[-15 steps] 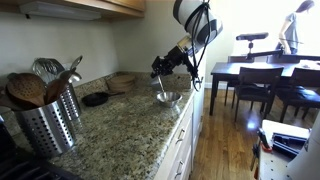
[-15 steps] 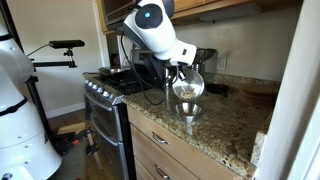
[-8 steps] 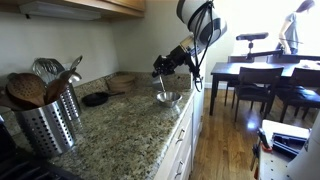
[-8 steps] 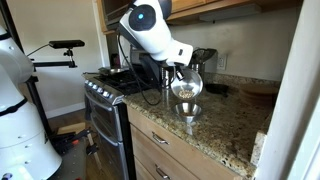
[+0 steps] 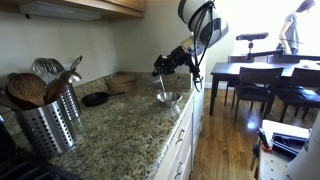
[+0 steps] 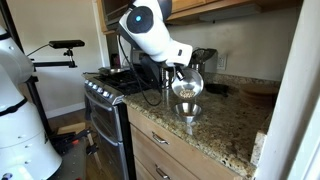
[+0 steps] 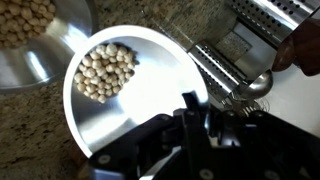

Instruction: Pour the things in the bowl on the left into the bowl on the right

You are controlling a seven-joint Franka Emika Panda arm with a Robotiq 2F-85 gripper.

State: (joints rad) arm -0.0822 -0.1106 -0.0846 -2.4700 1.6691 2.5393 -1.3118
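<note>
- The gripper (image 7: pixel 197 108) is pinched onto the near rim of the held bowl (image 7: pixel 160 90). One finger sits inside the rim and the rest of the jaw outside it, as far as the wrist view shows.
- In an exterior view the held bowl (image 6: pixel 186 86) hangs just above the receiving bowl (image 6: pixel 188 110) and is tipped down toward it. The receiving bowl stands on the granite counter (image 5: pixel 120 135) near its front edge.
- In the wrist view, the low lip of the held bowl overlaps the rim of the receiving bowl (image 7: pixel 40 65). I cannot tell whether the two rims touch.
- Done so far: a layer of round pale pieces (image 7: pixel 25 20) already lies in the receiving bowl, so part of the load seems to have gone across.
- Left to do: a heap of the same pieces (image 7: pixel 105 70) sits in the held bowl, bunched on the side nearest the receiving bowl and short of the lip. The rest of that bowl's floor is bare.
- By my reading the pour is somewhere past its middle. The heap probably needs a steeper tilt to slide over, and the empty bowl will then have to be set down beside the receiving bowl.
- No pieces are visible on the counter around the receiving bowl, though the exterior views are too small to be sure.
- A perforated utensil holder (image 5: pixel 45 125) stands well apart from the receiving bowl, clear of the pour.
</note>
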